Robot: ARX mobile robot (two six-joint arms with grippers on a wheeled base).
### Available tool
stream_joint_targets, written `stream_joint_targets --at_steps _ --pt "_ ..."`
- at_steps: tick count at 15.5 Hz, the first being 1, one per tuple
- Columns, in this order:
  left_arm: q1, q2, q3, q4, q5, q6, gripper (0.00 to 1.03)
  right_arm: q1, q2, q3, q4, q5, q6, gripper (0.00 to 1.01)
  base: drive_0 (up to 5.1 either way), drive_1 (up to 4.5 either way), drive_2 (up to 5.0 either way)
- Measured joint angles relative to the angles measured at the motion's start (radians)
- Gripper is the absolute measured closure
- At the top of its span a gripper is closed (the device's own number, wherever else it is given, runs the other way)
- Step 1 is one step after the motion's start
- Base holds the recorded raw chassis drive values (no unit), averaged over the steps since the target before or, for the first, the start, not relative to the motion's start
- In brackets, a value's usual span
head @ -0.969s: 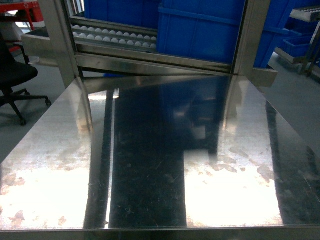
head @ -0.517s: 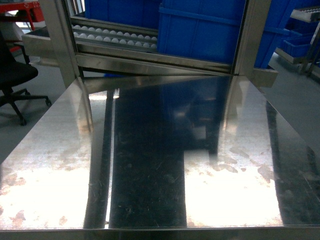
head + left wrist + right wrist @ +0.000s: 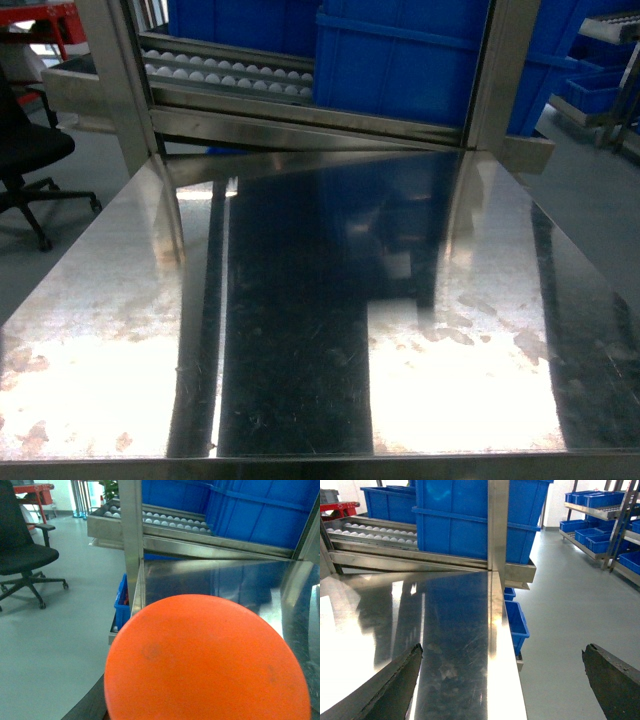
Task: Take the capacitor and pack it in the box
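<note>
A smooth orange round thing [image 3: 205, 660], apparently the capacitor, fills the lower part of the left wrist view. It hangs in the air over the left edge of the steel table [image 3: 210, 580] and hides the left jaws. Only a dark strip of finger [image 3: 92, 702] shows at its lower left. In the right wrist view my right gripper [image 3: 502, 648] is open wide and empty, straddling the table's right edge [image 3: 500, 645]. Neither gripper appears in the head view, which shows only the bare steel table [image 3: 300, 330]. The box is out of view.
Blue bins [image 3: 400, 60] and a roller conveyor [image 3: 230, 75] stand behind steel posts [image 3: 495, 70] at the table's far edge. A black office chair [image 3: 25, 555] is on the floor to the left. Small blue bins [image 3: 516, 622] sit under the right edge, with shelves of bins [image 3: 600, 510] beyond.
</note>
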Motion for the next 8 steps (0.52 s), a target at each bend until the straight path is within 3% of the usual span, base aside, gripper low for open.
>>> stream_joint_targets --at_steps 8 --pt "0.003 -0.02 0.0 0.013 -0.002 0.006 0.59 0.0 0.0 0.0 0.0 -0.001 0.0 0.03 0.0 0.0 0.0"
